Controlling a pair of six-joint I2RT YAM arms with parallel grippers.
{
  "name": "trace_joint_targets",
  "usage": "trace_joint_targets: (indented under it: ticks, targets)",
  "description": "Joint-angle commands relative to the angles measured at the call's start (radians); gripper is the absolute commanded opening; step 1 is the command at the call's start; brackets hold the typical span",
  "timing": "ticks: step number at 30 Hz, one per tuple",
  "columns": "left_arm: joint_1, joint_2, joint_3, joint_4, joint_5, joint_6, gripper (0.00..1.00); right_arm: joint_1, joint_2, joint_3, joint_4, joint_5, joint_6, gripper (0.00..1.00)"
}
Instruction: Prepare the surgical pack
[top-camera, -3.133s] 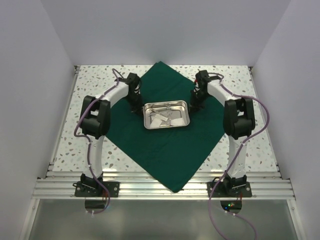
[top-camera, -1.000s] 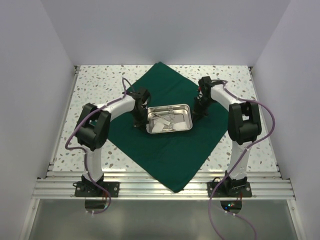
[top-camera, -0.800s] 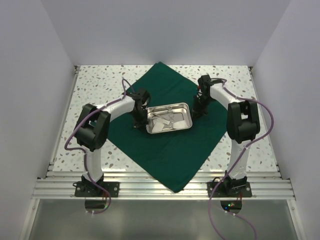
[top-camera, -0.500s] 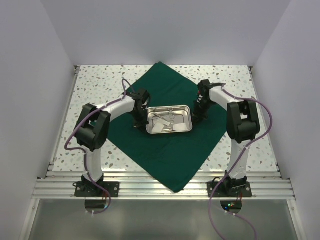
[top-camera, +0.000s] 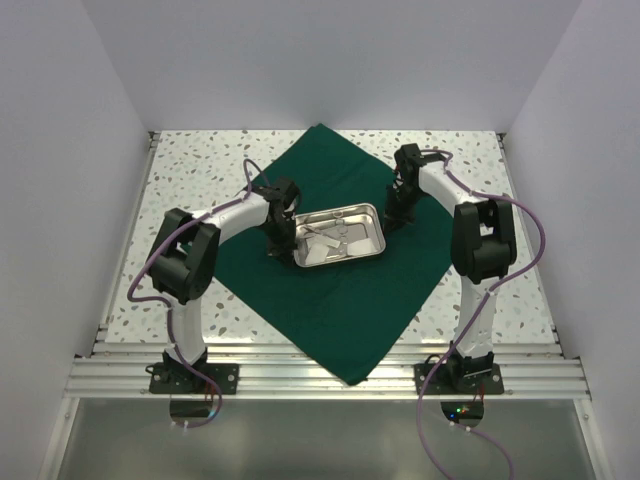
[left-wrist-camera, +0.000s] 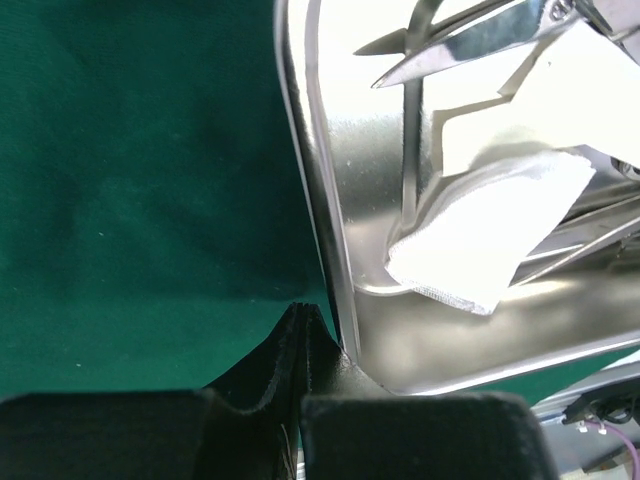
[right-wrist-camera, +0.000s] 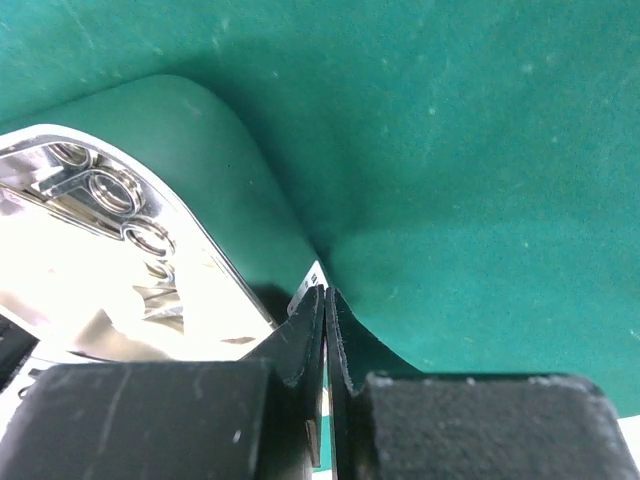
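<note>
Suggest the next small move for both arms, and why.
Probably open the left gripper and right gripper and back off the steel tray: both are shut at its rims, and it sits loaded on the green drape. Folding corners comes after.

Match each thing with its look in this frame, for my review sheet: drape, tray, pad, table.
Things:
1. drape
2. tray
3. pad
4. table

Looks:
A. white
B. pale with dark speckles
C. dark green
D. shiny steel

Pairs: 1-C, 2-D, 3-A, 4-B
</note>
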Motion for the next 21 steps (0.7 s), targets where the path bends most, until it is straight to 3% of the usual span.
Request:
trace_joint_targets:
  ticks: [1, 9, 21]
  targets:
    - [-0.030, -0.062, -0.004, 0.091, 0.079, 0.007, 0.00, 0.027, 0.006, 0.043, -0.042, -0.067, -0.003, 0.03]
    - [-0.022, -0.080, -0.015, 0.087, 0.071, 0.003, 0.07, 0.007, -0.077, -0.057, -0.043, -0.019, -0.004, 0.20]
    - [-0.021, -0.077, -0.032, 0.102, 0.093, 0.004, 0.07, -0.016, -0.077, -0.089, -0.007, -0.074, 0.008, 0.23]
